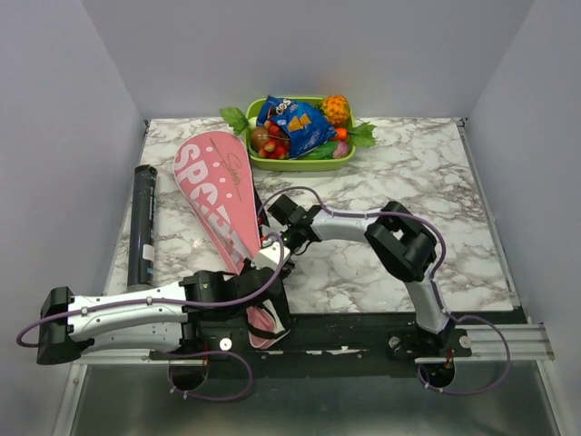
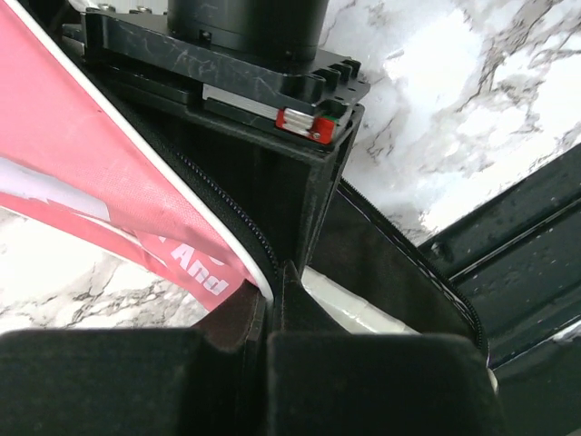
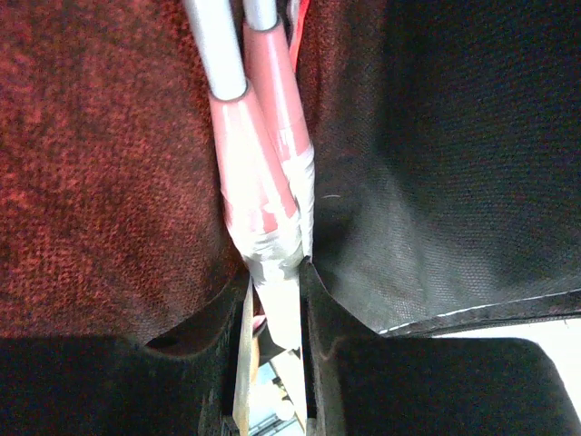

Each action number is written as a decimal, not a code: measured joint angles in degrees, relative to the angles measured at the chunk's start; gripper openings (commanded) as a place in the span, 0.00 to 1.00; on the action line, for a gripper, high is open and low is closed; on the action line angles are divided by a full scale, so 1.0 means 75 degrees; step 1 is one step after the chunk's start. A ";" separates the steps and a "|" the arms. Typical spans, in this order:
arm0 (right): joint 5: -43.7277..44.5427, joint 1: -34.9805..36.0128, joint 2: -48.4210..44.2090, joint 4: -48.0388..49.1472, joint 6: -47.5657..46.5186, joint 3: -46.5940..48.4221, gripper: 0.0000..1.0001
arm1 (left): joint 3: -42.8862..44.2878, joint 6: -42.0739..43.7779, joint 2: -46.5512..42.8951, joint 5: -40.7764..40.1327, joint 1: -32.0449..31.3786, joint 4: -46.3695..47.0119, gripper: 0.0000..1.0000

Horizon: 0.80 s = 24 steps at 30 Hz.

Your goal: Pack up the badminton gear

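left gripper (image 2: 274, 313): clenched on the pink bag (image 1: 216, 195) at its open edge, beside the zip (image 2: 218, 204)
right gripper (image 3: 277, 313): grasping the white handle end of the rackets (image 3: 259, 173), fingers inside the bag mouth
rackets: shafts run into the bag, heads hidden (we judge them inside)
tube (image 1: 142, 218): on the table (image 1: 418, 182) left of the bag, not packed
risk 1: thin fabric slips from the left pinch, so the mouth drops onto the right fingers
risk 2: handles snag the zip if we push off-axis
risk 3: late release on the right drags the rackets back out
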 measured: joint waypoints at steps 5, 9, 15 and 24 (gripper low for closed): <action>-0.0175 0.0125 0.0385 0.0498 0.0385 0.0163 0.01 | 0.0003 -0.0198 0.0070 -0.0525 -0.0472 -0.0388 0.00; -0.0122 0.0204 0.0522 0.1070 0.0755 0.0175 0.00 | 0.0047 -0.0280 0.0073 -0.0807 -0.0723 -0.0615 0.00; -0.0085 0.0227 0.0650 0.1743 0.1209 0.0076 0.01 | 0.0082 -0.0364 0.0105 -0.1017 -0.0871 -0.0787 0.00; -0.0122 0.0323 0.0656 0.2608 0.1821 -0.0154 0.35 | 0.0079 -0.0895 -0.0184 -0.1256 -0.1107 -0.1131 0.00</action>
